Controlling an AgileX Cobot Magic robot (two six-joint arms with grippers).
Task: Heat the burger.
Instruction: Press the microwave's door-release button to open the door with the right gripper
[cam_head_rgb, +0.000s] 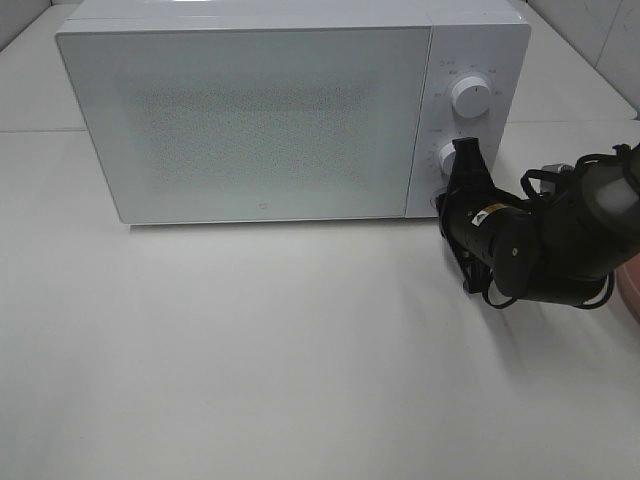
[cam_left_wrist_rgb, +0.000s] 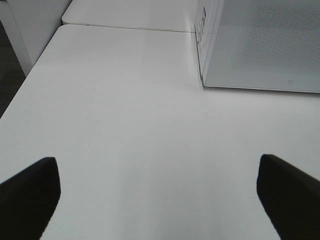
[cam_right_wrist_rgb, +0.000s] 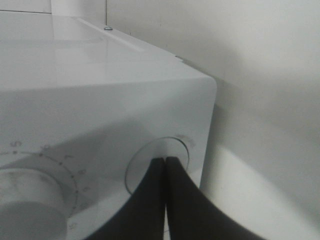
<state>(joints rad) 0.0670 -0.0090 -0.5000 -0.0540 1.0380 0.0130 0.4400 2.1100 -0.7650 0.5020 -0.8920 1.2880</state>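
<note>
Pinched right hand (cam_right_wrist_rgb: 165, 161) against part-covered microwave button (cam_right_wrist_rgb: 142, 167)

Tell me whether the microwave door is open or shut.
Shut. The door sits flush against the knob panel, with no gap showing along its edges.

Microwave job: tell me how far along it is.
Done: nothing I can confirm; the microwave door is closed and the burger isn't in view. In hand: the right gripper, shut, touches the round button beside a dial. Remaining: likely opening, loading and timing. The left gripper hangs open.
</note>
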